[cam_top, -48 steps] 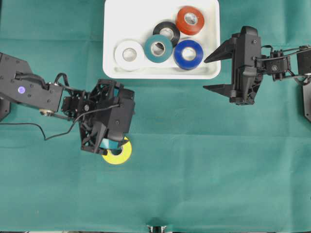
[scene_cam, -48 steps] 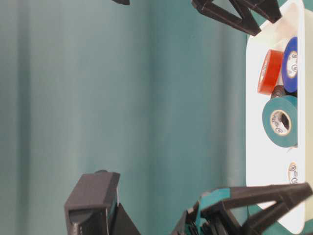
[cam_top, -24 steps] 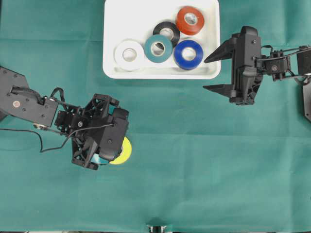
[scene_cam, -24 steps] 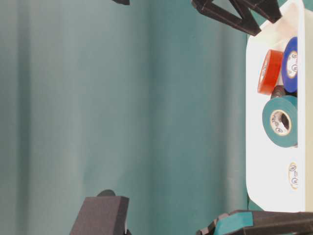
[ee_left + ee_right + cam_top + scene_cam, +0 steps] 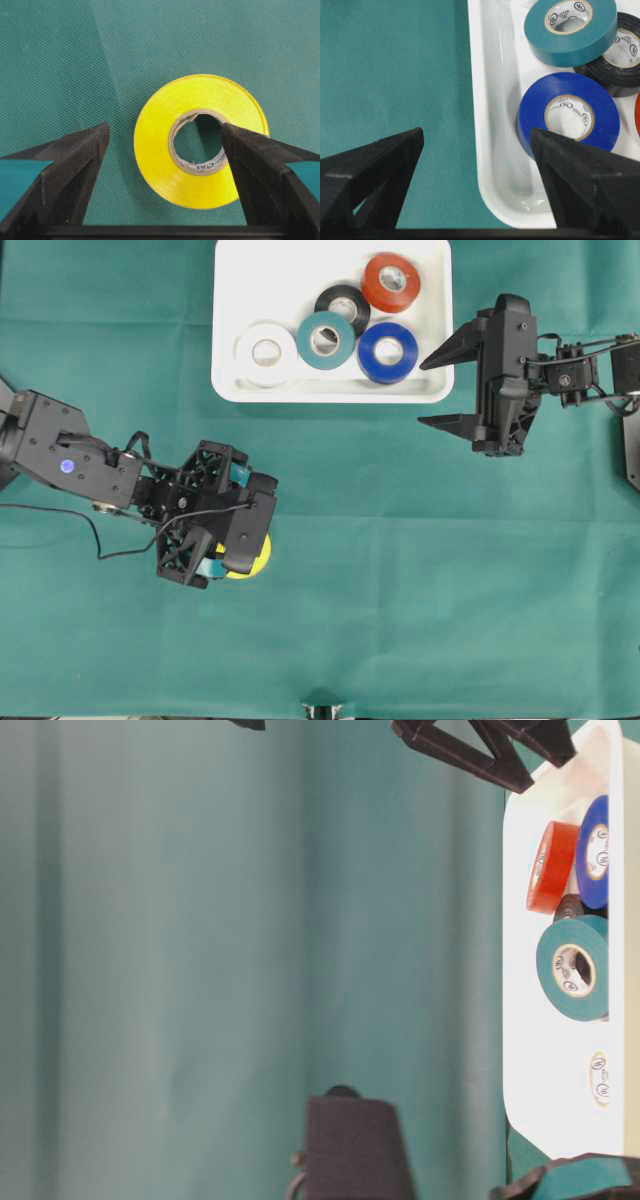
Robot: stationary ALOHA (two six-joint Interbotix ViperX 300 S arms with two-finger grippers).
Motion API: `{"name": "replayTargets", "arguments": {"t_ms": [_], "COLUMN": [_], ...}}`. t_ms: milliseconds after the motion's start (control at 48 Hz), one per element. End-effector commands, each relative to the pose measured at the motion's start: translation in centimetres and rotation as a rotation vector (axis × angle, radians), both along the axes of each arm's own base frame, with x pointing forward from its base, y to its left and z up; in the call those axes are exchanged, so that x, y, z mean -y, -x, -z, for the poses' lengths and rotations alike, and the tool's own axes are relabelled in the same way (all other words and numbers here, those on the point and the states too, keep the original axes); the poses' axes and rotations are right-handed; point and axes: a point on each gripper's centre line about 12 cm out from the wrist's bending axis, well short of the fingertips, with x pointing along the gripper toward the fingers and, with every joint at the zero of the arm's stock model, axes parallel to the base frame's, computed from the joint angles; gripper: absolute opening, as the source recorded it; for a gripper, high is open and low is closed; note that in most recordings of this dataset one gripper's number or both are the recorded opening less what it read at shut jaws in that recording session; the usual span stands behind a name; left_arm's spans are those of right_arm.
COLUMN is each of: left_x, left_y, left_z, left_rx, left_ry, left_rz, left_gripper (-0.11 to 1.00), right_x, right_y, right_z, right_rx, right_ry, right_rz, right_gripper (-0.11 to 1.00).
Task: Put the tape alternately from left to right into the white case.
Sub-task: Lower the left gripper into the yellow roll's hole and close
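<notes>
Green cloth point(image 5: 400, 590) overhead: five rolls lie in the case point(image 5: 232, 280); the yellow roll point(image 5: 252, 558) lies on the cloth, half under the left gripper point(image 5: 222, 560). Left wrist: fingers apart, one over the roll's core. Right wrist: right gripper point(image 5: 476, 137) wide open astride the case rim.

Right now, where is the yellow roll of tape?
In the overhead view the yellow roll lies flat on the green cloth at lower left, well below the white case, mostly hidden under the open left gripper, one finger over it, the other beside it.
</notes>
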Motion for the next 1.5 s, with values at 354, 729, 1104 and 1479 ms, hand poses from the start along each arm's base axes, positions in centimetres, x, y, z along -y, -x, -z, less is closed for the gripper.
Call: {"name": "replayTargets", "arguments": {"t_ms": [354, 729, 1104, 1479], "left_x": [0.0, 0.0, 0.0, 0.5], "left_y": [-0.8, -0.8, -0.8, -1.0], "left_z": [0.5, 0.5, 0.3, -1.5], "left_rx": [0.000, 0.000, 0.005, 0.049], "left_ry": [-0.001, -0.001, -0.001, 0.013], "left_rz": [-0.003, -0.003, -0.002, 0.006], "left_gripper": [1.00, 0.92, 0.25, 0.25], "right_x": [0.0, -0.1, -0.1, -0.1], "right_y": [-0.3, -0.2, -0.2, -0.1], "right_z": [-0.9, -0.8, -0.7, -0.7], "right_rx": [0.034, 0.031, 0.028, 0.025], "right_ry": [0.004, 0.002, 0.003, 0.003], "right_rz": [-0.005, -0.005, -0.004, -0.003], "right_gripper": [0.81, 0.81, 0.80, 0.80]}}
